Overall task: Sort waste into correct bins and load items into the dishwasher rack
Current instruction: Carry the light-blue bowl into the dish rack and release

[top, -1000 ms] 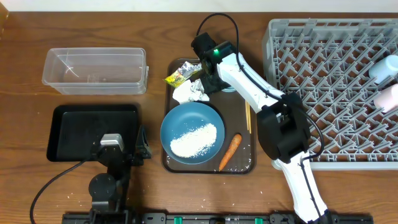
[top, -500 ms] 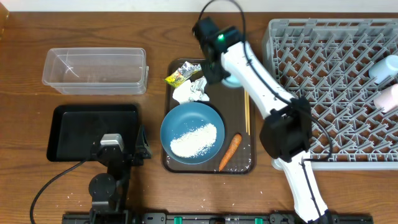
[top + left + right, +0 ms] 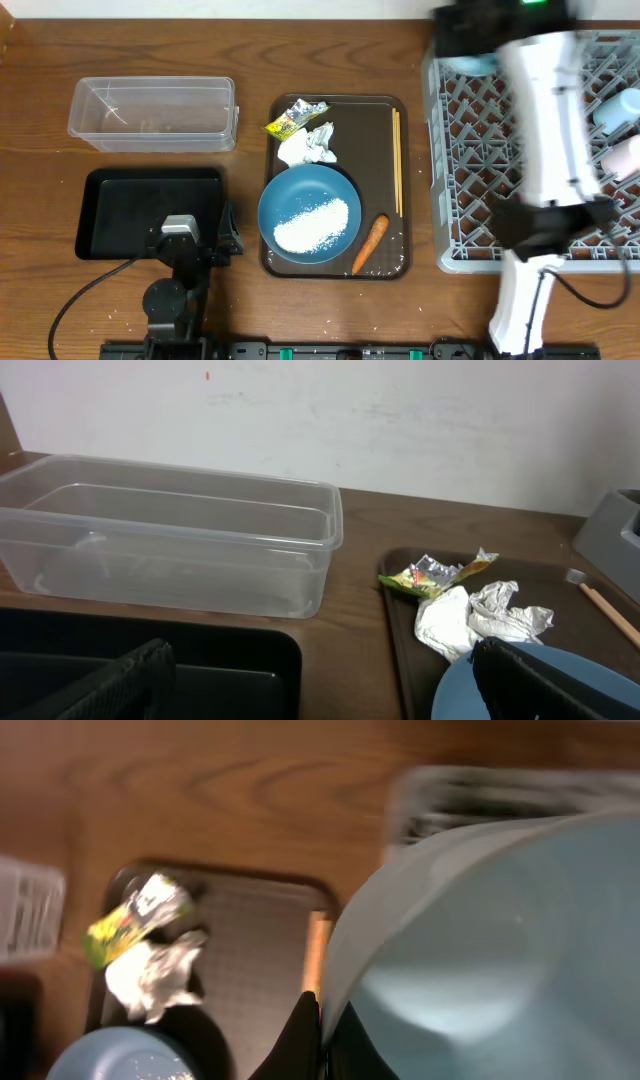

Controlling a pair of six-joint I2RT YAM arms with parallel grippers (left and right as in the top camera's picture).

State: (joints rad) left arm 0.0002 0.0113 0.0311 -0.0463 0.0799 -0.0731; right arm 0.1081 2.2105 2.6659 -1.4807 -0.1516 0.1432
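Observation:
My right gripper (image 3: pixel 325 1020) is shut on the rim of the small light-blue bowl (image 3: pixel 480 940) and holds it over the far left corner of the grey dishwasher rack (image 3: pixel 520 150). The blue plate (image 3: pixel 310 190) with white rice (image 3: pixel 312 224) sits on the brown tray (image 3: pixel 380 115), together with the carrot (image 3: pixel 370 243), the tissue (image 3: pixel 308 145), the wrapper (image 3: pixel 292 118) and the chopsticks (image 3: pixel 397 160). My left gripper (image 3: pixel 320 680) is open and empty, raised over the black tray's right edge. The clear tub (image 3: pixel 153 112) stands behind it.
A white cup (image 3: pixel 618 108) and a pink item (image 3: pixel 625 155) lie at the rack's right side. In the left wrist view, the tub (image 3: pixel 170 540) is straight ahead, with the wrapper (image 3: pixel 435 572) and tissue (image 3: pixel 475 618) to the right.
My right arm has lifted the light-blue bowl off the brown tray and swung it right, over the rack's far left corner. The left arm has not moved.

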